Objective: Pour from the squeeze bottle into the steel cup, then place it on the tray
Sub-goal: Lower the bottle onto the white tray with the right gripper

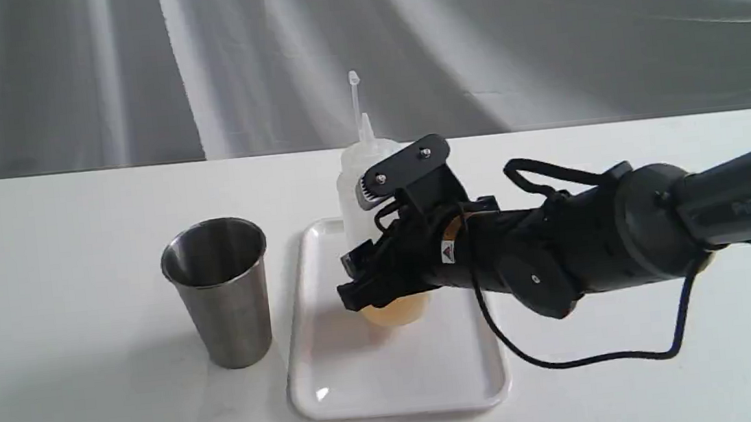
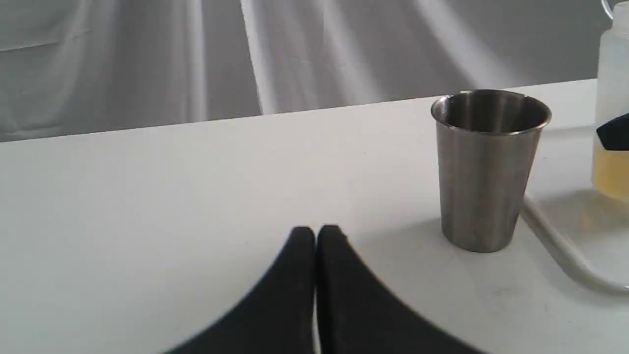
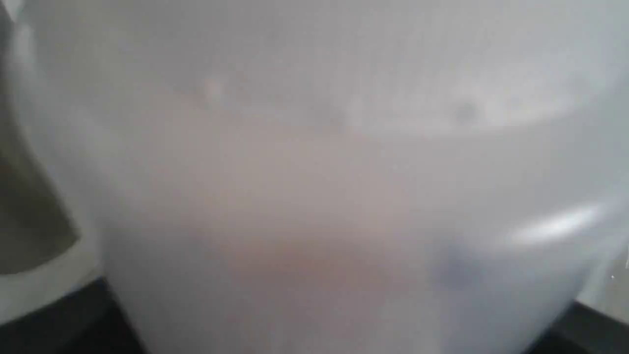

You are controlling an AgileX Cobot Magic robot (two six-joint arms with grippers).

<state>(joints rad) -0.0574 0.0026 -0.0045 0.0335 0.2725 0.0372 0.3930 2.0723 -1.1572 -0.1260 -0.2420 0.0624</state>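
The squeeze bottle [image 1: 358,178] is held upright just above the white tray [image 1: 398,374], nozzle up, with amber liquid at its base. My right gripper [image 1: 363,285] reaches in from the right and is shut on the bottle's lower body. In the right wrist view the bottle [image 3: 314,172] fills the picture, with black fingers [image 3: 59,319] at both lower corners. The steel cup [image 1: 218,291] stands on the table just left of the tray. My left gripper [image 2: 314,233] is shut and holds nothing, well above the table, apart from the cup [image 2: 486,172]. The bottle's edge [image 2: 612,98] and the tray's rim [image 2: 565,246] show beyond the cup.
The white table [image 1: 60,303] runs back to a grey draped curtain [image 1: 60,83]. A black cable [image 1: 589,359] loops from the right arm onto the table, to the right of the tray. The left arm does not show in the exterior view.
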